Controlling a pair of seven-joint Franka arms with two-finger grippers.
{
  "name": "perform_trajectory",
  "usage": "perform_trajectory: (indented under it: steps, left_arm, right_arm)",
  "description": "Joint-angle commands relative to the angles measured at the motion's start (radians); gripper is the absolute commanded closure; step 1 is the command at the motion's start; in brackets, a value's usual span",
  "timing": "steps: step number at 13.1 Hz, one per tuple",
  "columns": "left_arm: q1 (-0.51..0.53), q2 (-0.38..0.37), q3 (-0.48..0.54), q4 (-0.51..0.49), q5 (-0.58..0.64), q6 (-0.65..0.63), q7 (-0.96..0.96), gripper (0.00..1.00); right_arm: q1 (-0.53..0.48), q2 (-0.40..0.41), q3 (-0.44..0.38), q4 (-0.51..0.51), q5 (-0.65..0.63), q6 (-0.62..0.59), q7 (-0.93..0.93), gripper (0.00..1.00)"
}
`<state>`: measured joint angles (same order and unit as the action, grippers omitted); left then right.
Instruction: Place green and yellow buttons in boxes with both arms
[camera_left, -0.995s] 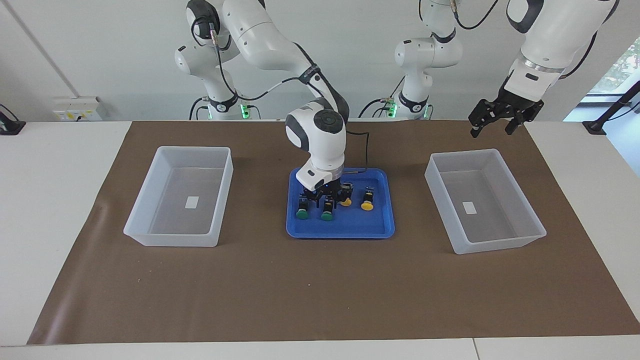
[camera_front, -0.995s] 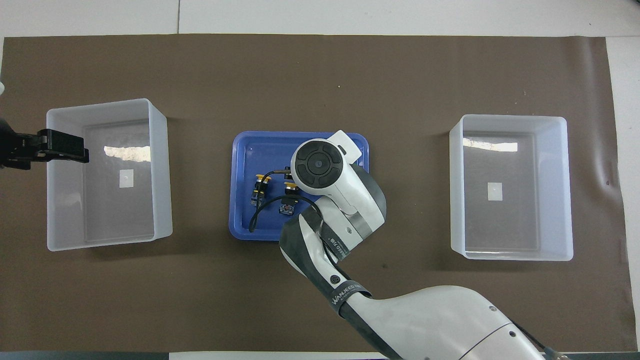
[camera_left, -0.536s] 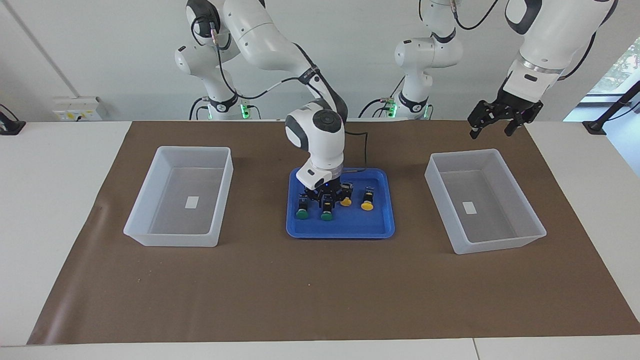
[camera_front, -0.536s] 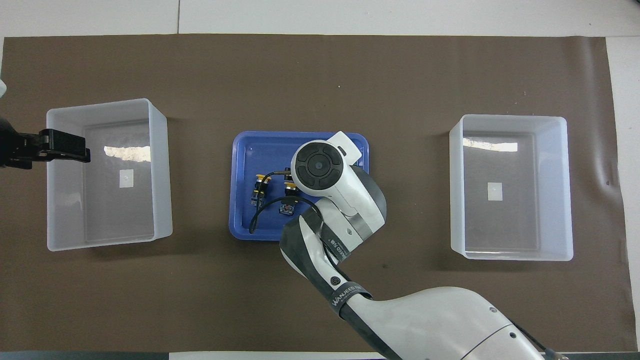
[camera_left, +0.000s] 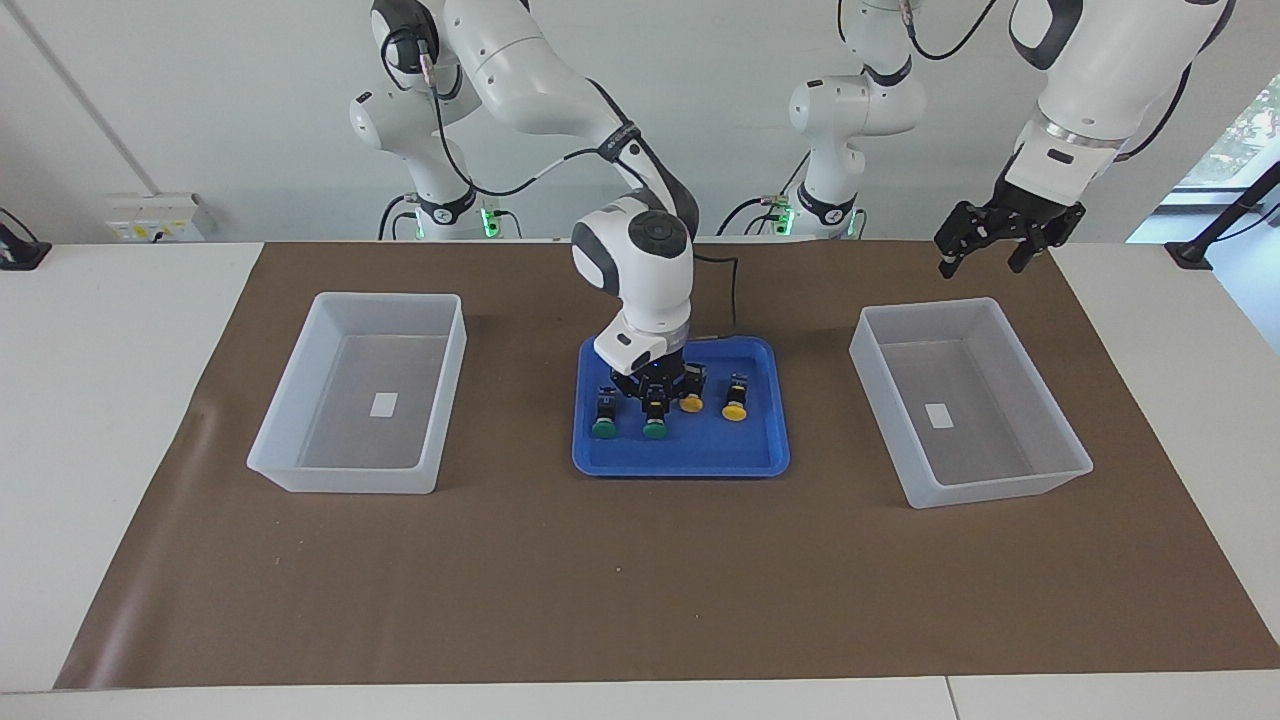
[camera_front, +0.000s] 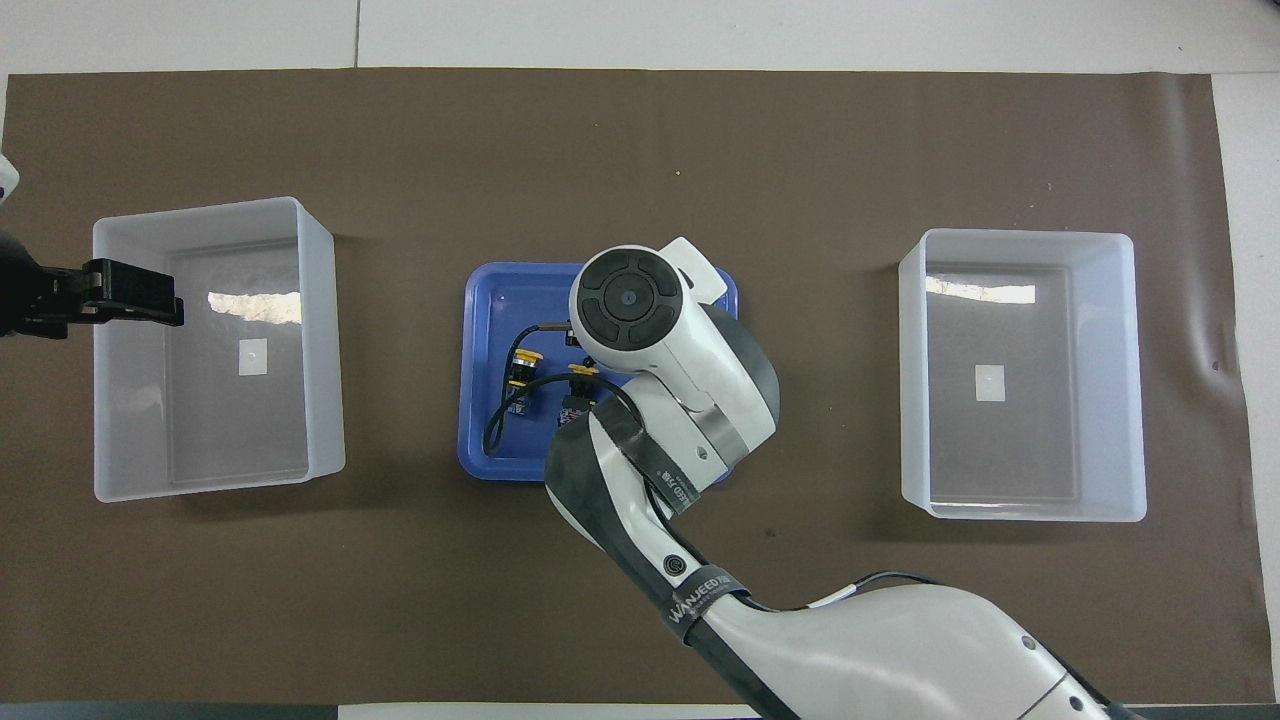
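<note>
Brown mat (camera_left: 640, 560): right gripper (camera_left: 655, 398) low in blue tray (camera_left: 690, 455), fingers' state unclear; left gripper (camera_left: 985, 245) open; arm strap (camera_front: 695, 595) reads "WANJEED".

In the overhead view both green buttons and the right gripper are covered by the right arm's wrist (camera_front: 630, 310), and the blue tray (camera_front: 490, 300) is partly hidden. In the facing view the right gripper (camera_left: 655, 393) is bunched over a green button (camera_left: 655, 429); finger state and contact cannot be resolved. The left gripper (camera_front: 130, 296) is cut off by the overhead frame's edge at its wrist.
</note>
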<state>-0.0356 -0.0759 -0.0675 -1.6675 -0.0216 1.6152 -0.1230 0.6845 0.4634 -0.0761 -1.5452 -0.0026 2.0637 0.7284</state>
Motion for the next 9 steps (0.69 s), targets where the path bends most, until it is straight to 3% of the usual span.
perform_trajectory:
  steps: [1, 5, 7, 9]
  left_arm:
    - [-0.015, -0.022, 0.008, -0.032, -0.012, 0.044, -0.012, 0.0]
    - [-0.116, 0.007, 0.002, -0.124, -0.014, 0.187, -0.13, 0.0]
    - [-0.174, 0.04, 0.001, -0.152, -0.014, 0.254, -0.164, 0.0]
    - [-0.271, 0.134, 0.003, -0.169, -0.014, 0.363, -0.234, 0.0]
  right_arm:
    - [-0.078, -0.09, 0.004, 0.045, -0.008, -0.121, -0.056, 1.0]
    - [-0.303, -0.236, 0.002, 0.008, -0.004, -0.376, -0.402, 1.0]
    - [-0.448, -0.311, 0.002, -0.1, -0.004, -0.381, -0.595, 1.0]
    - [-0.58, -0.344, 0.001, -0.191, -0.004, -0.347, -0.757, 1.0]
